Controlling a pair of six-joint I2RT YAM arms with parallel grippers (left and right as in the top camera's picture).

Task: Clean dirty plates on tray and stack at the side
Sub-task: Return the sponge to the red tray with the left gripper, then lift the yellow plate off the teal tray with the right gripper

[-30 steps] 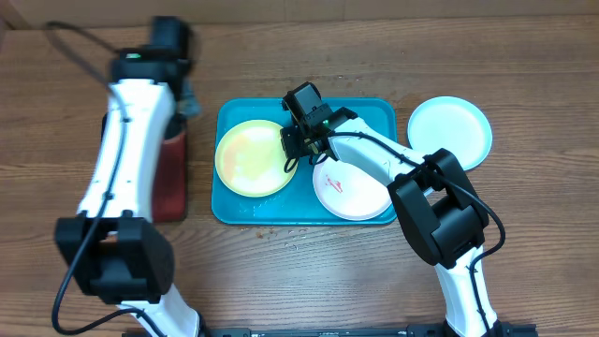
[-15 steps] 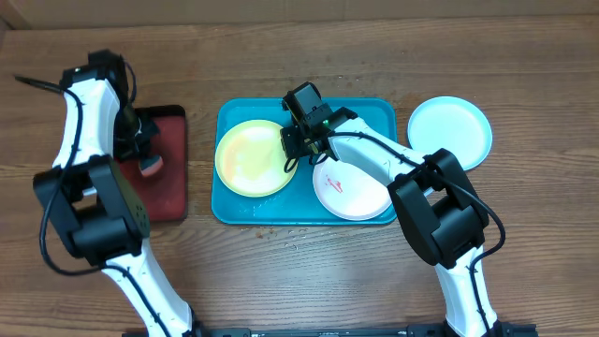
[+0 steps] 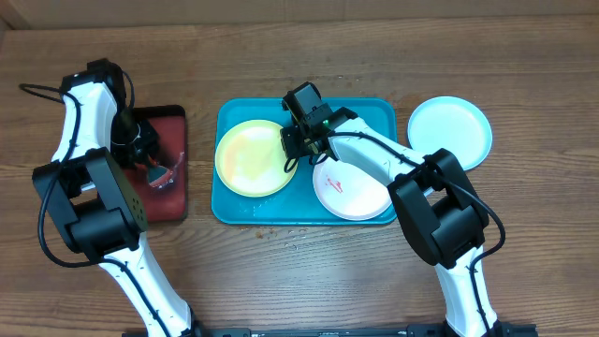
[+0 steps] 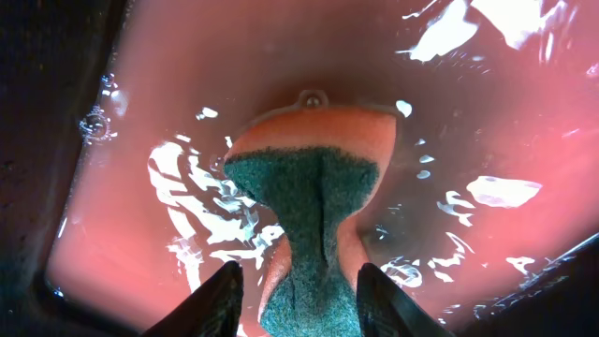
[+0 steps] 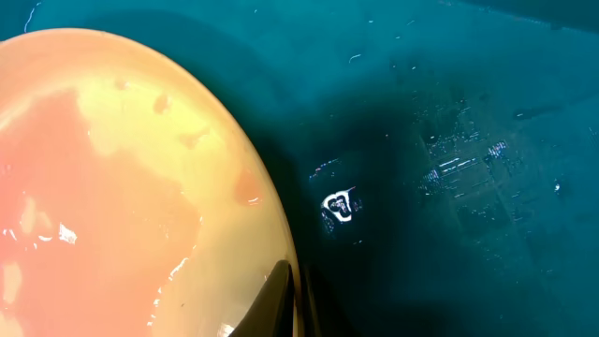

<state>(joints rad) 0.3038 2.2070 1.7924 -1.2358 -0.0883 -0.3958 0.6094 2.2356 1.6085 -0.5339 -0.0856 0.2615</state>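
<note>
We are watching the left gripper (image 4: 299, 304) letting go of an orange sponge with a green scouring face (image 4: 314, 201) and a narrow waist, over the wet floor of the small red black-rimmed tray (image 3: 167, 201) at the left. The right gripper (image 3: 298, 142) is clamping the right rim of the yellow-green round plastic plate (image 3: 245, 159), which is lying in the left half of the large teal rectangular plastic tray (image 3: 367, 112).

We are judging this as putting the sponge back in its tray. The sponge wants letting go and leaving in the red tray, while the right arm is steadying the plate.

The white round plate (image 3: 351, 187) is showing a red smear on the teal tray's right side. The pale blue round plate (image 3: 449, 131) is sitting off to the right on the brown wooden table (image 3: 299, 271). The teal floor is glistening wet.
</note>
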